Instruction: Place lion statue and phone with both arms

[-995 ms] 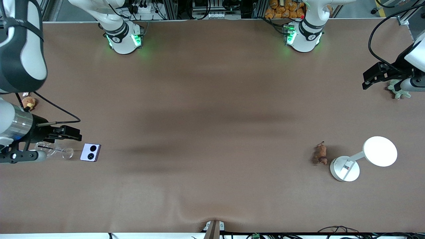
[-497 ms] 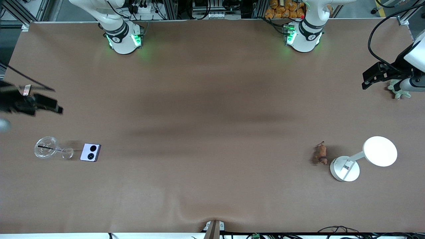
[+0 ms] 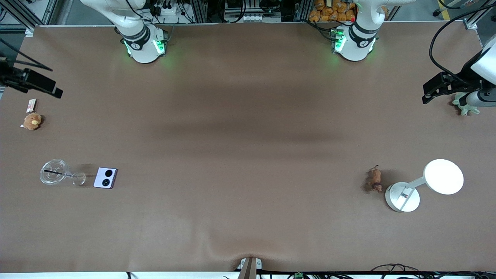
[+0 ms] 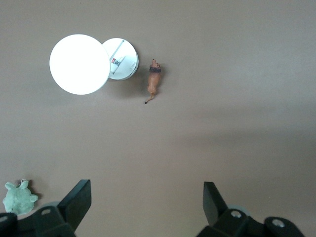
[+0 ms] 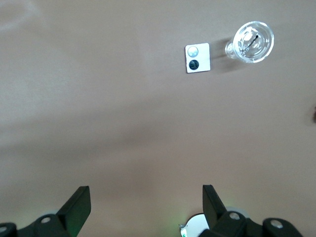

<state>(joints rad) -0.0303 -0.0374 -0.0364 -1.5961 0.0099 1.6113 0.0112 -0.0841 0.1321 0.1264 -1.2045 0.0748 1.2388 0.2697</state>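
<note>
the right gripper (image 3: 58,93) is now up over the table's edge at the right arm's end, far from the phone (image 3: 105,178). one second ago it was low, just beside the glass cup (image 3: 53,171) and close to the phone; half a second ago it was already higher and on its way off. its jaws are wide apart and hold nothing, as the right wrist view shows, with the phone (image 5: 197,58) and the cup (image 5: 253,41) small on the cloth below. the phone lies flat in the same place in all three front pictures, just beside the glass cup, on the cup's side toward the middle of the table. with the arm gone, the tan plush toy (image 3: 31,121) is visible again, farther from the front camera than the cup.

the left gripper (image 3: 428,95) has not moved; it waits over the green plush turtle (image 3: 463,104), jaws apart and empty. the lion statue (image 3: 374,181) lies just beside the white lamp (image 3: 424,186), untouched and in the same spot.

i judge that both things are already set down and the right arm retreats after release, so the task looks close to finished.
</note>
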